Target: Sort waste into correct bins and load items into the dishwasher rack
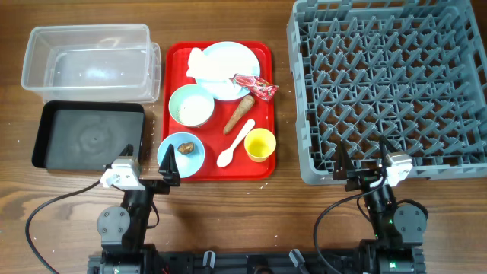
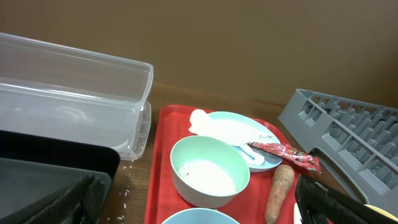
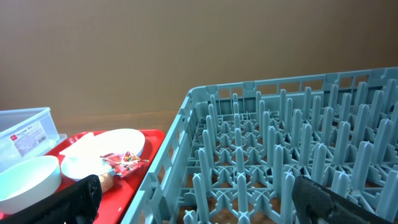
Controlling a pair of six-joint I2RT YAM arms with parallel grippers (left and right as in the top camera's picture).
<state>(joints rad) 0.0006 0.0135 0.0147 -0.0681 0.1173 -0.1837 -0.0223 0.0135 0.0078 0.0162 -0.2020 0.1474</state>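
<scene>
On the red serving tray (image 1: 262,57) lie a pale blue plate (image 1: 236,61) with crumpled white paper (image 1: 202,67), a red wrapper (image 1: 255,86), a carrot-like piece (image 1: 238,114), a whitish bowl (image 1: 191,105) holding white grains, a light blue bowl (image 1: 181,156) holding a brown lump (image 1: 185,148), a white spoon (image 1: 234,144) and a yellow cup (image 1: 259,144). The clear tub (image 1: 91,61) and black tray (image 1: 87,135) are at the left, the grey rack (image 1: 392,84) at the right. My left gripper (image 1: 148,158) is open by the light blue bowl. My right gripper (image 1: 363,154) is open at the rack's front edge.
A few white grains lie on the wood between the black tray (image 2: 37,168) and the red tray (image 2: 163,155). The rack's near wall (image 3: 168,168) runs beneath my right gripper (image 3: 199,205). Cables trail along the table's front edge.
</scene>
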